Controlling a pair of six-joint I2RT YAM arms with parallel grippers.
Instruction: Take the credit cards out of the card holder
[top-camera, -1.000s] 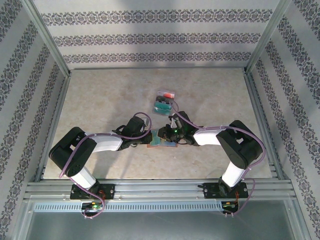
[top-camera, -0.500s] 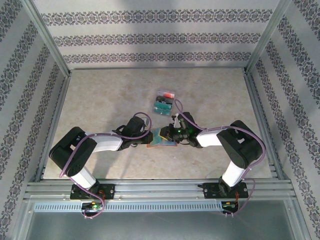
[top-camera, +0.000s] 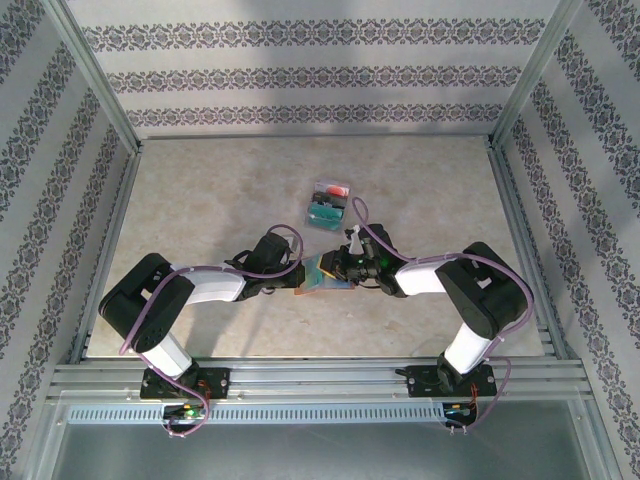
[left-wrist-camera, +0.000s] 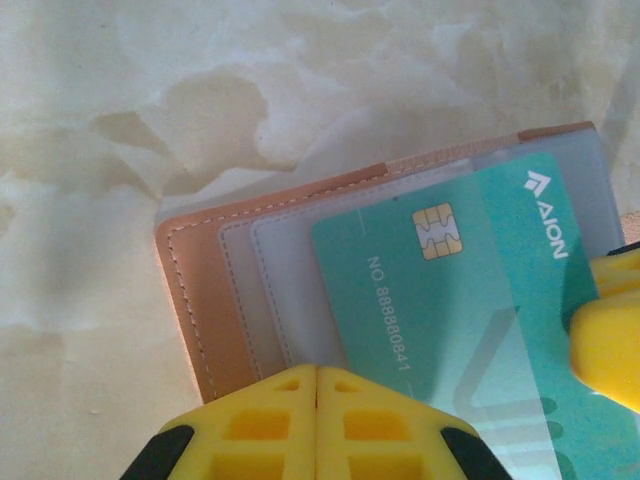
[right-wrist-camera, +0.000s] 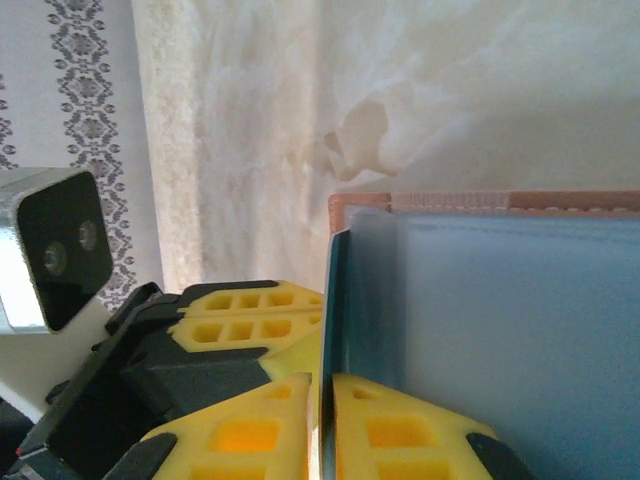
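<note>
**Both pincers at the holder, one card between the pads**

My left pincer (left-wrist-camera: 317, 395) was pressed together, its two yellow tips meeting with no gap at the near edge of the holder (left-wrist-camera: 195, 300). The holder lay open on the table (left-wrist-camera: 120, 120), spreading out ahead of those tips. It had a brown stitched border on the left and pale grey pockets inside that. I could not tell whether the tips bore down on it or only hung over it.

A teal card (left-wrist-camera: 430, 300) with a gold chip sat partly in the pockets, slanting ahead and to the right of my left tips. My right pincer (right-wrist-camera: 322, 400) was slightly open around the edge of that card. In its wrist view the card ran edge-on as a thin teal line between the two pads. The holder's grey panel was just to the right and its brown rim beyond. My left pincer sat close by on the left.

Beyond both pincers and well apart from the holder, a small pile (top-camera: 327, 204) of loose cards rested on the table.
</note>
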